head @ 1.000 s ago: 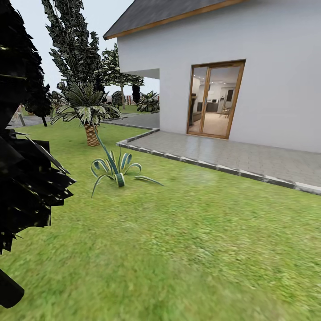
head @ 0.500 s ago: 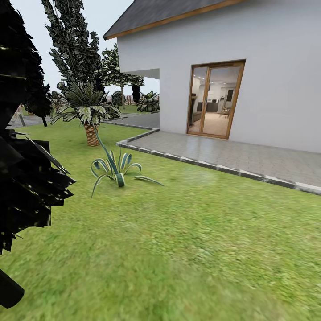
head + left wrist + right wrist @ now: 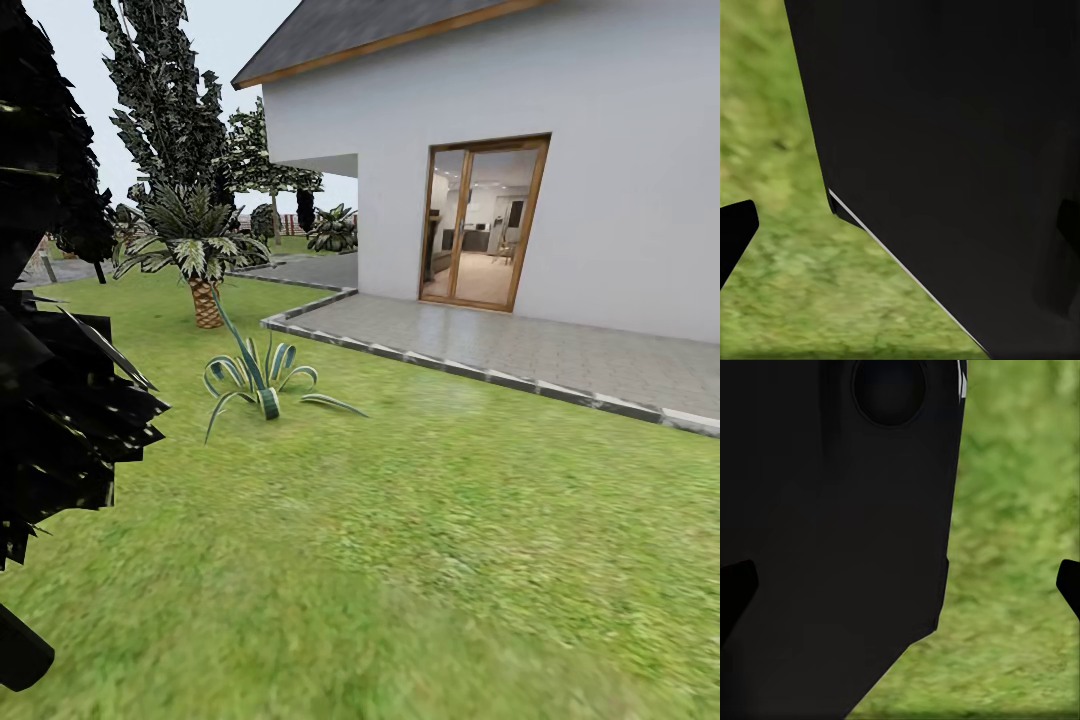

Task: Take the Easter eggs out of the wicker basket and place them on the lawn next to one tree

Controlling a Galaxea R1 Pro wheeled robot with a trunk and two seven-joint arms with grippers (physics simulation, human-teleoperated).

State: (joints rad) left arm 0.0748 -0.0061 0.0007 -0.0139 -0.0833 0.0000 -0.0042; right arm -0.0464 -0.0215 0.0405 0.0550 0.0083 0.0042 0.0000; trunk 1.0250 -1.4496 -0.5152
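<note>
The lawn (image 3: 420,540) spreads across the lower half of the head view, in the garden beside a white house (image 3: 560,110). The Easter eggs and the wicker basket are out of view. In the left wrist view my left gripper (image 3: 900,229) is open, its dark fingertips (image 3: 735,232) at the picture's two sides, with a black part of the robot's body and grass beyond. My right gripper (image 3: 900,585) is open too, fingertips (image 3: 1069,585) wide apart, nothing between them.
Dark spiky foliage (image 3: 55,380) crowds the left edge close by. An agave-like plant (image 3: 260,380) and a small palm (image 3: 200,260) stand ahead left, with a tall dark conifer (image 3: 165,100) behind. A paved patio (image 3: 520,345) with a stone kerb fronts the glass door (image 3: 485,225).
</note>
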